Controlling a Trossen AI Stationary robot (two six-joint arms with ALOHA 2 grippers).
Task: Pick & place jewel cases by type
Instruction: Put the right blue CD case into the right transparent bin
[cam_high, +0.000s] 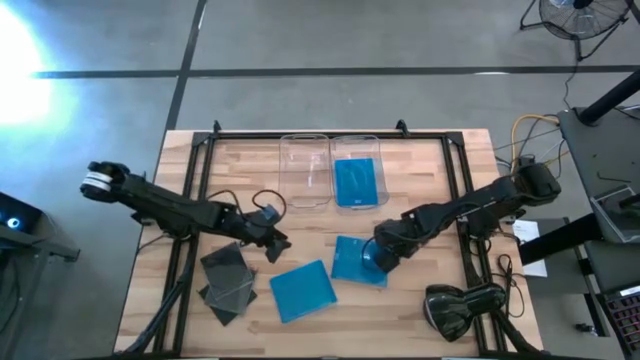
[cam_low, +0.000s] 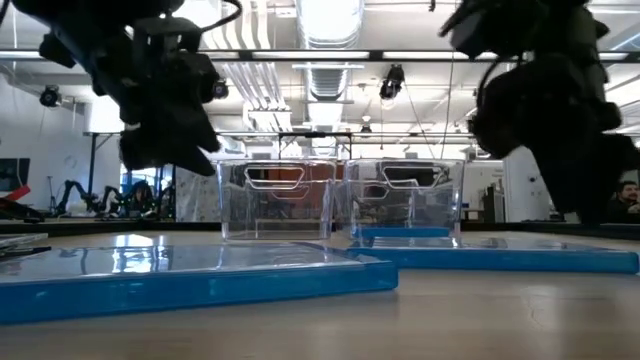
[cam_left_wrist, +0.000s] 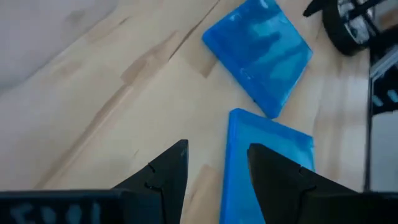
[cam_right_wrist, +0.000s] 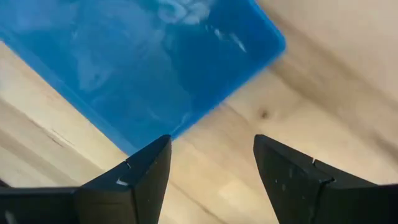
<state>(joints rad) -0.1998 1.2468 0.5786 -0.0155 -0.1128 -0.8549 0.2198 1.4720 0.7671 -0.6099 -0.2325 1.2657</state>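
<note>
**Lining up the right claw on the blue case nearest the bins**

Two clear bins (cam_high: 304, 170) stand side by side at the far middle of the desk (cam_high: 440, 300). One blue case (cam_high: 356, 182) is already laid in the right-hand bin (cam_high: 357, 145); the left-hand bin is seen to hold nothing. Two more blue cases are left flat on the desk in front of the bins: one (cam_high: 360, 260) just in front of the right-hand bin, the other (cam_high: 303, 291) further forward and to the left of it. The dark cases (cam_high: 228, 282) are piled loosely, well to the front left of the bins.

The right claw (cam_high: 380, 258) is held low at the near edge of the first blue case (cam_right_wrist: 143, 68), its fingers (cam_right_wrist: 134, 177) spread apart and nothing gripped. The left claw (cam_high: 272, 235) is parked in front of the left-hand bin, between the dark pile and the blue cases, also partly open and empty.

The step in hand is judged to be the pick of that blue case. Since the case lies flat and thin, it is best approached at one edge or corner: one finger should be slid under or against the rim, the other brought onto the top face, and the fingers closed only once the edge sits squarely between them. A slippery plastic surface is to be expected, so a shallow pinch is likely to be lost. The case should be lifted level and carried clear of the bin wall before it is lowered onto the blue one inside.
</note>
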